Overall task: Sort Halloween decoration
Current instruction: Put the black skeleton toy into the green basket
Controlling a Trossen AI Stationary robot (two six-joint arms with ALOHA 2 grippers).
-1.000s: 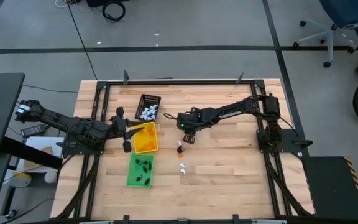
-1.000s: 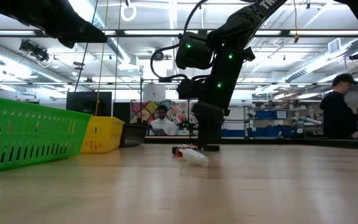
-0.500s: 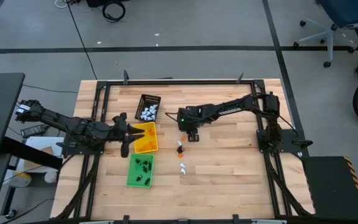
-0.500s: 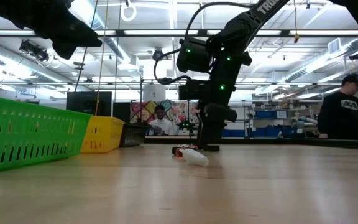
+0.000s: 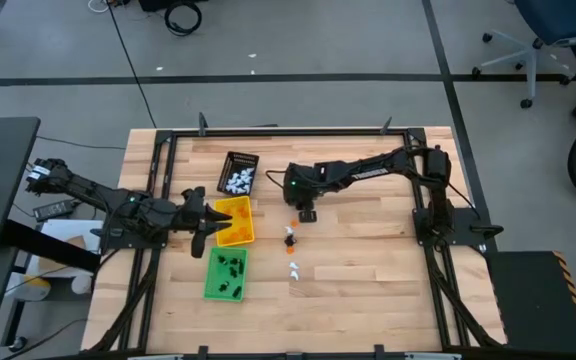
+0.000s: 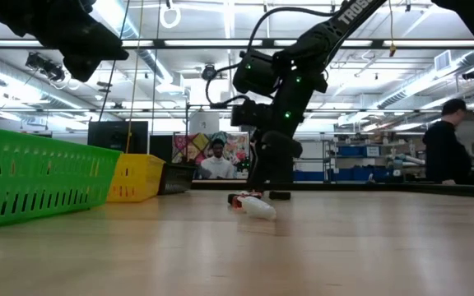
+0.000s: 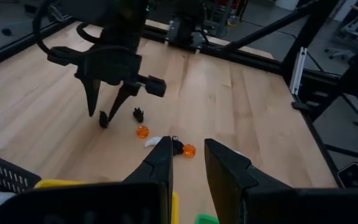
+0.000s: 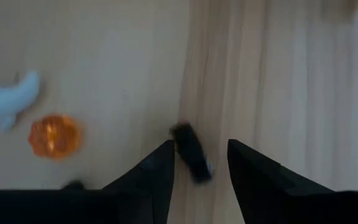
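Loose Halloween decoration pieces lie on the wooden table near its middle: a black one (image 8: pixel 191 158), an orange one (image 8: pixel 55 135) and a white one (image 8: pixel 8 99), with more toward the near edge (image 5: pixel 294 268). My right gripper (image 5: pixel 306 214) points steeply down over them, open. Its fingers stand on either side of the black piece, which lies on the table close to one finger (image 8: pixel 160 165). I cannot tell whether that finger touches it. My left gripper (image 5: pixel 202 228) hovers part open with its fingertips over the yellow tray (image 5: pixel 234 220), with nothing between its fingers (image 7: pixel 166 168).
Three trays stand in a row left of centre. The black one (image 5: pixel 238 173) holds white pieces, the yellow one orange pieces, and the green one (image 5: pixel 226 273) black pieces. A black metal frame (image 5: pixel 288 132) borders the table. People show in the room beyond (image 6: pixel 447 148).
My right gripper has shifted a little toward the table's far edge and rolled at the wrist, staying low over the loose pieces with its fingers still apart. My left gripper has rolled at the wrist while its fingertips stay over the yellow tray.
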